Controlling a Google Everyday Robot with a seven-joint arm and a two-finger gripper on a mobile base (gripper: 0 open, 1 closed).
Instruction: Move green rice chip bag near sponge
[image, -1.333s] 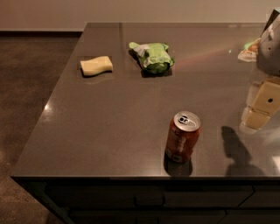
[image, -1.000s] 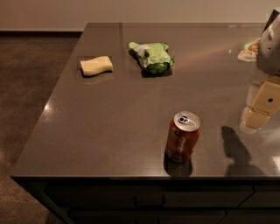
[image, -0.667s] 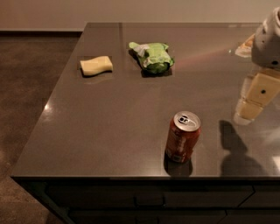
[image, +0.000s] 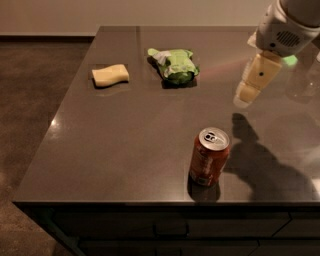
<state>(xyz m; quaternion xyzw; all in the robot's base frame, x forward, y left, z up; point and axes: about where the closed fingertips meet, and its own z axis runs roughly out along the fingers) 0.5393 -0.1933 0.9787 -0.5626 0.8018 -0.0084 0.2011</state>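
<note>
In the camera view, a dark grey-brown bench (image: 125, 150) with a smooth, glossy top is seen from above and in front; faint reflections and a soft sheen are carried on its surface. Toward the far left of it, a small pale yellow rectangular sponge block (image: 110, 75) with slightly wavy edges is laid flat. Just to the right of the sponge, apart from it, the small bright light-green wrinkly plastic rice chip bag (image: 176, 65) is found, crumpled, with whitish patches at its left end and a dark shadow beneath it. Only a strip of bare bench top is seen between the two.

Near the front edge, an orange-red metal soda can (image: 209, 156) with a silver top and pull tab is stood upright, well apart from the bag and the sponge and off the line between them.

The gripper (image: 246, 95), a cream-coloured blocky piece hung from a white rounded plastic wrist housing (image: 285, 27), is held in the air over the right part of the bench, to the right of the bag and clear of it. How far the jaws are open cannot be told, and nothing is seen held in them. A dark shadow (image: 260, 160) of the arm is cast on the bench to the right of the can. Brown speckled flooring (image: 25, 110) is seen at the left.
</note>
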